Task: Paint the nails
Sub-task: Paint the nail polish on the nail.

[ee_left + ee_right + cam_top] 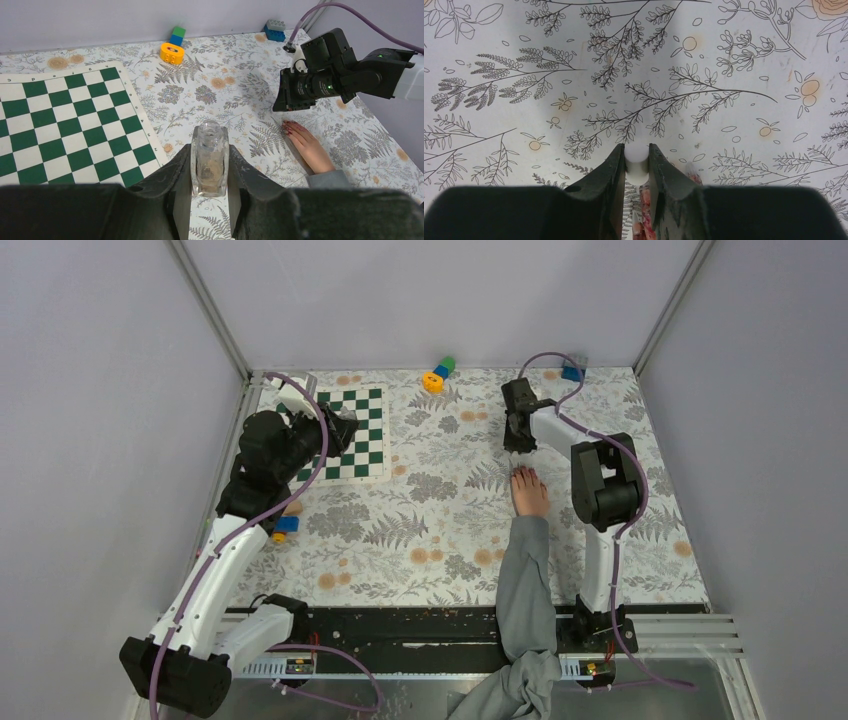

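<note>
A bare hand (529,492) with a grey sleeve lies flat on the floral tablecloth, fingers pointing away from me. Its nails (288,128) look dark reddish. My right gripper (518,438) hovers just beyond the fingertips, shut on a white brush cap (636,159). In the right wrist view reddish fingertips (645,210) show below and between the jaws. My left gripper (210,150) is off to the left at the chessboard's edge. It is shut on a small clear glass polish bottle (210,162), held upright with its neck uncapped.
A green-and-white chessboard mat (350,435) lies at the back left. An orange, blue and green toy (438,373) and a blue brick (572,370) sit at the far edge. A small blue-and-orange block (285,527) lies beside the left arm.
</note>
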`<state>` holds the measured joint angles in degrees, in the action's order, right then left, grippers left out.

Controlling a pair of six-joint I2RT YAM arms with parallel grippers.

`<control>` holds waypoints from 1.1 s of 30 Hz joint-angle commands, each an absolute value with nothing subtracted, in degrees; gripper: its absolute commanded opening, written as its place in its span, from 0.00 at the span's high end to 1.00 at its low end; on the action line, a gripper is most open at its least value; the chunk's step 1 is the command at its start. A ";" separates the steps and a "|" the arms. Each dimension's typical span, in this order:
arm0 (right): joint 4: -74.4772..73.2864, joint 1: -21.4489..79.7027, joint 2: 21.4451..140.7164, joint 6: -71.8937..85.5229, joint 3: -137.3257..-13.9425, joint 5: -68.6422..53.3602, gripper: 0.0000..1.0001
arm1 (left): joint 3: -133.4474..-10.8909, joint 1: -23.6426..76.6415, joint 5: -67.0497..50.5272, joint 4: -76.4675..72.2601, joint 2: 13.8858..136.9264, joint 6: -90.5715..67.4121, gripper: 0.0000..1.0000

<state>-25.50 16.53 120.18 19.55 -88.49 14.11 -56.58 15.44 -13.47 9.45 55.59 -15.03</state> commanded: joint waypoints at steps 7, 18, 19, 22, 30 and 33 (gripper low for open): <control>-28.47 17.79 121.54 18.50 -92.44 18.06 1.00 | -56.69 15.25 -12.39 6.05 55.10 -14.95 1.00; -29.91 18.11 122.58 18.21 -94.14 19.19 1.00 | -56.76 15.29 -12.55 6.14 55.11 -14.85 1.00; -30.17 18.13 122.75 18.17 -94.38 19.26 1.00 | -56.77 15.29 -12.51 6.10 55.11 -14.85 1.00; -30.68 18.19 123.18 18.10 -94.99 19.48 1.00 | -56.78 15.25 -12.48 6.15 55.11 -14.77 1.00; -31.15 18.63 123.56 17.49 -95.53 20.11 1.00 | -56.91 15.29 -12.30 6.05 55.28 -14.30 1.00; -31.25 18.72 123.70 17.34 -95.66 20.44 1.00 | -56.85 15.25 -12.12 6.01 55.28 -14.33 1.00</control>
